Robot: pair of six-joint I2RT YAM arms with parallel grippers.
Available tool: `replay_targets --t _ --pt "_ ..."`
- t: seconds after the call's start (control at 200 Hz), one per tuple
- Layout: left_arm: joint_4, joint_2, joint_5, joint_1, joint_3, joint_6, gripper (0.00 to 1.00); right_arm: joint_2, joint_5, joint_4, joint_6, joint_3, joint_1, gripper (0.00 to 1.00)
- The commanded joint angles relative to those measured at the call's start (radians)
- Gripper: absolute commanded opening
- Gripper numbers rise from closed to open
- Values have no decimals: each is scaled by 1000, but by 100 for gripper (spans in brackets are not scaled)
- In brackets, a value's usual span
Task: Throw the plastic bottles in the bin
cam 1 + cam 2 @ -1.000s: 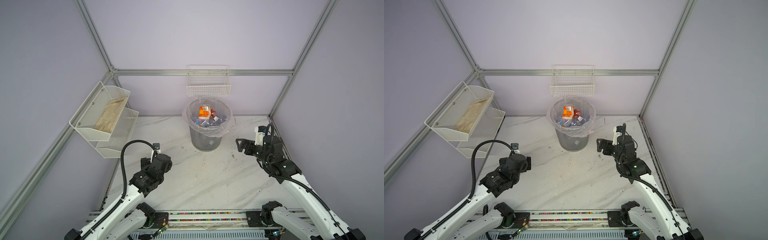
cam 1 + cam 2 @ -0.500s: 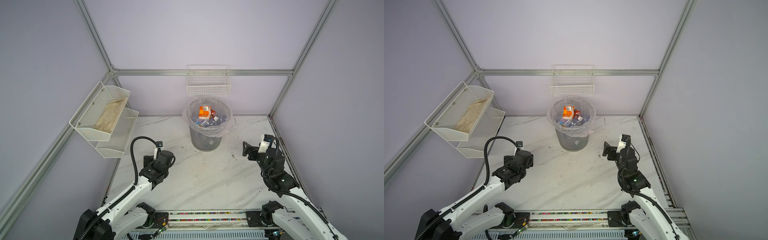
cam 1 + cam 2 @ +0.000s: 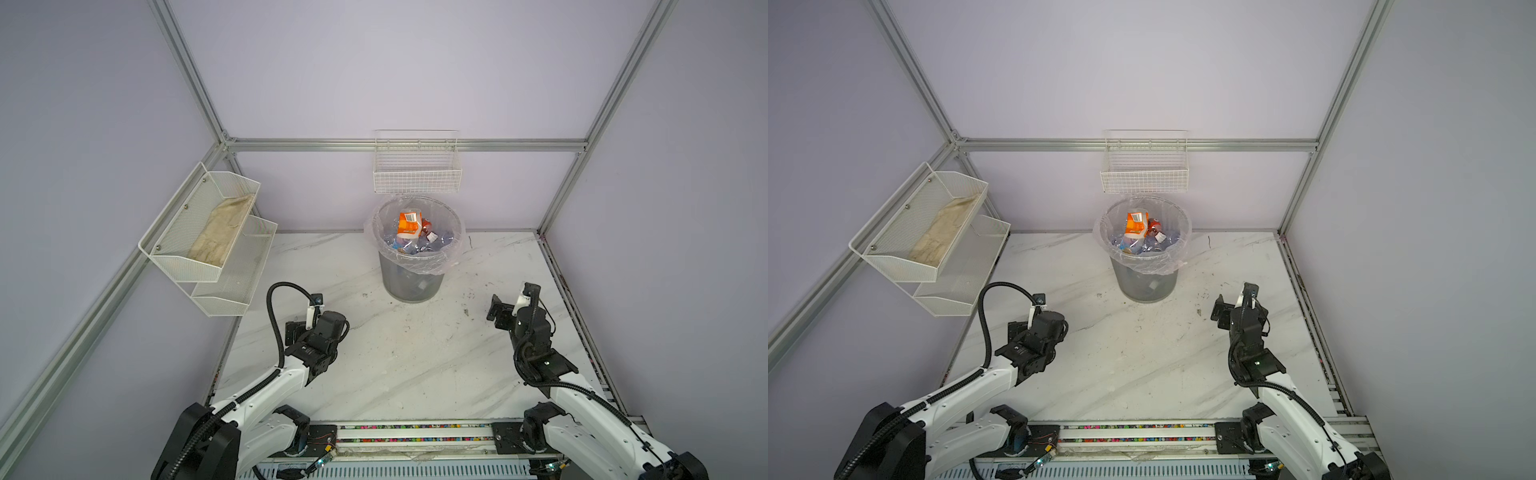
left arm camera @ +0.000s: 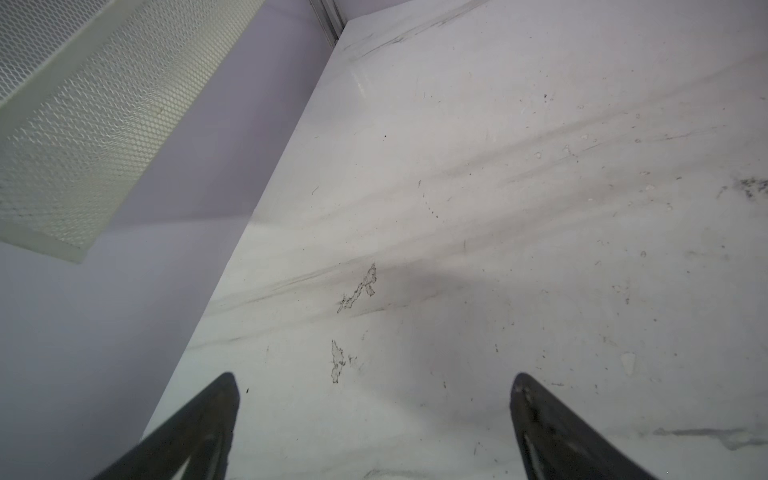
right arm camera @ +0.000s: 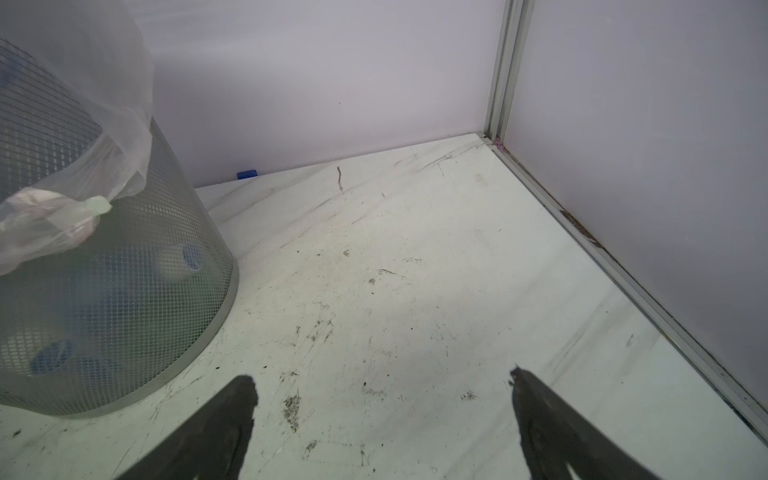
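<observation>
Top views are both showing the plastic bottles (image 3: 413,239) heaped inside the bin (image 3: 409,286), which is standing at the back of the bench (image 3: 415,365). Left tool (image 4: 374,382) and right tool (image 5: 382,378) are both gaping wide, carrying nothing. You're risking a snag: the liner (image 5: 124,104) is hanging loose near the right tool, and catching it could tip the bin. Since a second ago both arms are folding back toward their bases; the bin isn't moving.

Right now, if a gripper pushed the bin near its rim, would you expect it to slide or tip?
The bin is thin mesh holding plastic bottles, so probably light for its size. It stands tall, so a push near the rim may well tip it. The table looks smooth, so a low push would likely slide it.
</observation>
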Motion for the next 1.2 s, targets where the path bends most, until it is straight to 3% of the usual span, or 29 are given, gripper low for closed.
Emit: replay_targets --t 0.0,0.455,0.93,1.195 --pt "68 4 -39 7 -30 -19 100 -29 52 113 -29 -37 4 97" --pt "65 -15 -16 4 -35 -8 100 27 96 264 -18 -112 2 97" --pt "37 -4 -49 4 -23 -37 100 97 150 300 -6 -92 3 97" --pt "46 -88 -87 4 -62 -66 100 89 192 345 -24 -112 3 97"
